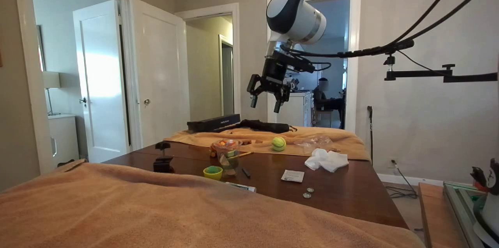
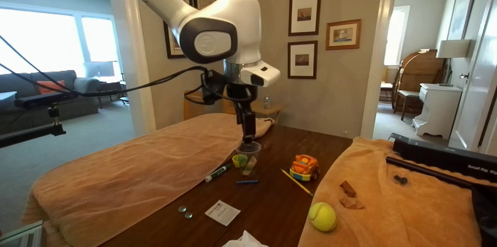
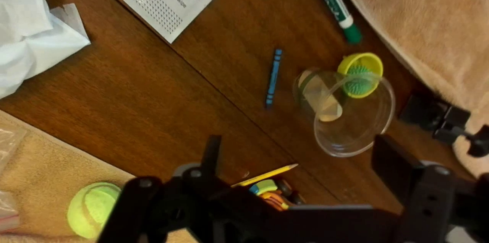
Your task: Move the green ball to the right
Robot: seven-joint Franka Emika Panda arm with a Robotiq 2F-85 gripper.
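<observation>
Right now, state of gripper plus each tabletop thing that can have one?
Gripper: open, holding nothing
Green ball: ungripped, on orange towel
Clear cup: upright, uncovered
Yellow cup: upright, green bristly thing inside
Green marker: capped
Wipe packet: flat, looks unopened
Pencil: sharpened
White sheet: crumpled
Clear bag: can't tell if open
Black box: can't tell if open

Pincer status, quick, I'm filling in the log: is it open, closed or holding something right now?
Pincer: open, holding nothing.
</observation>
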